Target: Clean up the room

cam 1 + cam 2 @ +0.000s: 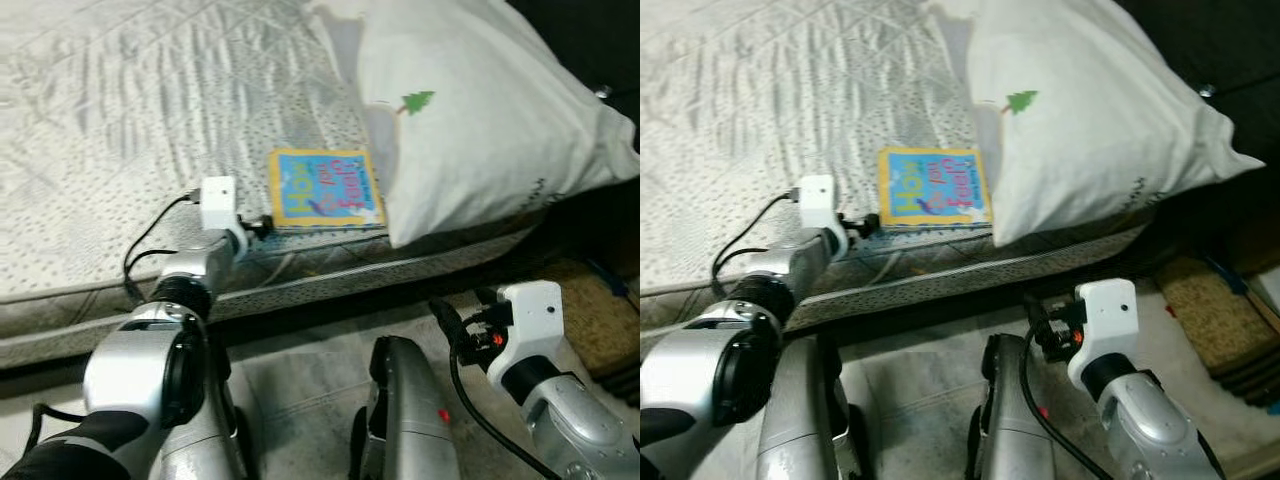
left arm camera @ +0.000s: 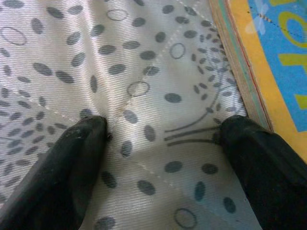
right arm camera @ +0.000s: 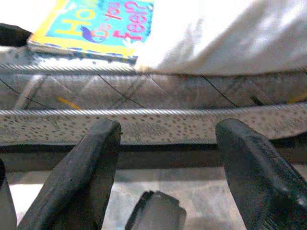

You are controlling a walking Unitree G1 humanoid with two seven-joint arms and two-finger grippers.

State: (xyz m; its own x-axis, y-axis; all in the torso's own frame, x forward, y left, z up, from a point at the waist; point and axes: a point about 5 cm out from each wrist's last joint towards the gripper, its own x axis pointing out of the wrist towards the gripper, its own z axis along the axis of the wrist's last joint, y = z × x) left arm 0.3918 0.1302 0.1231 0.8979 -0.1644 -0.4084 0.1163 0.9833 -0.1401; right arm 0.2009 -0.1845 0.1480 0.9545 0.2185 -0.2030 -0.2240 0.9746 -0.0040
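A thin children's book with a yellow border and blue cover lies flat on the mattress, near its front edge, right beside a white pillow. My left gripper is open and rests on the spotted mattress cover right beside the book's left edge; one fingertip almost touches that edge. My right gripper is open and hangs low in front of the bed, facing the mattress side, with nothing between its fingers.
The pillow bears a small green tree print. A brown mat lies on the floor at the right. Pale floor runs along the bed's front, where my own legs stand.
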